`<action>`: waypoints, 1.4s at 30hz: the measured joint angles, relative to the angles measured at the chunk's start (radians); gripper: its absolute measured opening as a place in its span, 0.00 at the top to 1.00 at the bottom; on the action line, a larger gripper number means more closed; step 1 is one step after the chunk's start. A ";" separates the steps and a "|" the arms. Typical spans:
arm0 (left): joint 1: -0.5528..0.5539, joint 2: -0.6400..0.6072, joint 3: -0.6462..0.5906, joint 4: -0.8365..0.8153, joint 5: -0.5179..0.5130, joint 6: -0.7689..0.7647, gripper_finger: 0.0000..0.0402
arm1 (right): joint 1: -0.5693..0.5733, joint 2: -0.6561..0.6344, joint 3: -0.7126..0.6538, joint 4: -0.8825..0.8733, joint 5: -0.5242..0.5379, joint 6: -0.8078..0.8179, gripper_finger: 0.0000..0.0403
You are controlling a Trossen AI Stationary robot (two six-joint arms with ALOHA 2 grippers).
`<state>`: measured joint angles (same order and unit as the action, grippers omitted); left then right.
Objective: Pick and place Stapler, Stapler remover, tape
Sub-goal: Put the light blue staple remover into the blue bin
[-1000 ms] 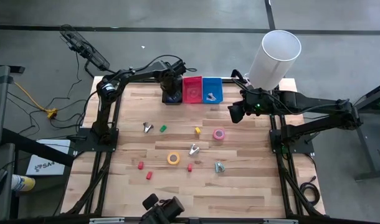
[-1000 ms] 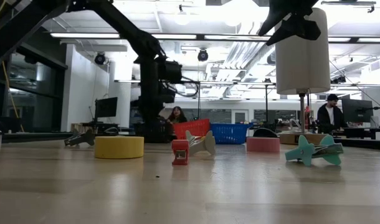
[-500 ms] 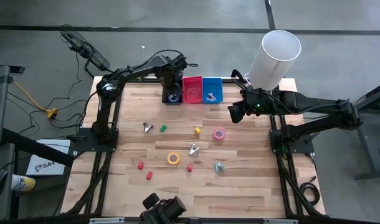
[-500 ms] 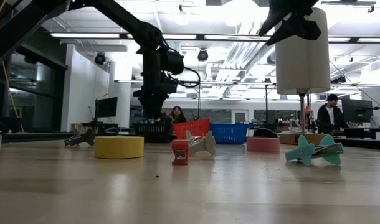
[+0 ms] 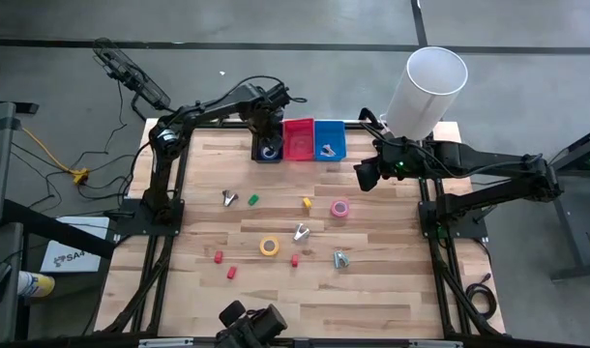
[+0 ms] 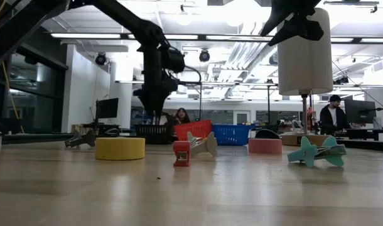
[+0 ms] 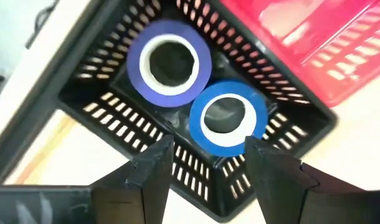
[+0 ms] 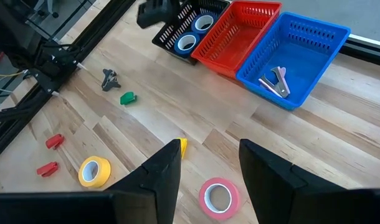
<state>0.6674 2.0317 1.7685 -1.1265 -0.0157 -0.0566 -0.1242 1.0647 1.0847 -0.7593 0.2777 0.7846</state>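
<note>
My left gripper (image 7: 209, 144) hangs open just above the black basket (image 7: 103, 102) at the table's far edge. Two blue tape rolls (image 7: 168, 62) (image 7: 227, 118) lie flat in that basket. My right gripper (image 8: 210, 148) waits open and empty at the far right (image 5: 365, 176). On the table lie a yellow tape roll (image 5: 269, 246), a pink tape roll (image 5: 340, 208) and three staple removers (image 5: 230, 198) (image 5: 301, 232) (image 5: 340, 258). Another staple remover (image 8: 274, 81) lies in the blue basket (image 8: 314, 37). Small stapler-like blocks, such as a red one (image 6: 181, 154) and a green one (image 5: 253, 200), are scattered around.
The red basket (image 5: 299, 138) stands between the black and blue ones. A tall white cylinder (image 5: 426, 92) rises at the far right corner, by the right arm. People sit in the room beyond the table (image 6: 333, 113). Bare wood lies along the near edge (image 5: 372, 304).
My left gripper has gone up out of the black basket and now hangs above it. A blue tape roll that the gripper covered before now shows lying in the basket.
</note>
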 joint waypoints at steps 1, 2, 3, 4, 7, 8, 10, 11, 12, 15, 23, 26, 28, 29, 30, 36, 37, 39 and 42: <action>0.000 -0.010 0.008 -0.001 0.000 0.000 0.52 | 0.000 0.000 0.000 0.000 -0.001 0.001 0.62; 0.000 -0.022 0.012 0.000 0.001 0.000 0.52 | 0.000 0.000 0.000 0.000 -0.005 0.001 0.62; 0.000 -0.036 0.014 0.001 0.000 0.000 0.52 | 0.000 0.000 0.000 0.000 -0.009 0.001 0.62; 0.000 -0.053 0.015 0.000 0.000 0.000 0.52 | 0.000 0.000 0.000 -0.001 -0.012 0.001 0.62; 0.000 -0.105 0.016 -0.001 -0.002 -0.003 0.52 | 0.001 0.009 -0.002 -0.002 -0.028 0.009 0.62; 0.000 -0.124 0.016 -0.003 -0.002 -0.005 0.52 | 0.001 0.014 -0.006 0.001 -0.039 0.010 0.62; 0.000 -0.164 0.016 0.001 -0.002 -0.012 0.52 | 0.001 0.024 -0.023 0.001 -0.057 0.004 0.62; 0.000 -0.184 0.016 0.001 -0.002 -0.016 0.52 | 0.001 0.029 -0.031 0.005 -0.066 0.002 0.62; 0.000 -0.204 0.016 0.000 -0.002 -0.019 0.52 | 0.001 0.034 -0.039 0.010 -0.079 0.001 0.62; -0.007 -0.256 0.017 -0.001 -0.010 -0.027 0.52 | 0.001 0.049 -0.052 0.018 -0.115 -0.021 0.62; -0.031 -0.342 0.017 -0.064 -0.073 -0.042 0.52 | 0.001 0.106 -0.053 0.028 -0.258 -0.197 0.62; -0.042 -0.351 0.017 -0.108 -0.104 -0.053 0.52 | 0.001 0.133 -0.053 0.028 -0.313 -0.257 0.62; -0.054 -0.356 0.016 -0.134 -0.111 -0.053 0.52 | 0.001 0.153 -0.053 0.028 -0.346 -0.250 0.62; -0.062 -0.358 0.016 -0.140 -0.117 -0.053 0.52 | 0.001 0.161 -0.053 0.027 -0.355 -0.229 0.62; -0.067 -0.358 0.016 -0.149 -0.123 -0.053 0.52 | 0.002 0.172 -0.053 0.024 -0.365 -0.203 0.62; -0.113 -0.360 0.016 -0.191 -0.167 -0.065 0.52 | 0.048 0.224 -0.053 -0.006 -0.446 0.028 0.62; -0.122 -0.360 0.016 -0.193 -0.172 -0.071 0.52 | 0.061 0.230 -0.053 -0.006 -0.446 0.067 0.62; -0.140 -0.360 0.016 -0.193 -0.177 -0.071 0.52 | 0.096 0.244 -0.053 -0.006 -0.443 0.134 0.62; -0.162 -0.360 0.016 -0.195 -0.178 -0.071 0.52 | 0.151 0.262 -0.053 -0.006 -0.427 0.196 0.62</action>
<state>0.5056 1.6714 1.7847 -1.3211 -0.1939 -0.1281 0.0271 1.3269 1.0313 -0.7655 -0.1496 0.9807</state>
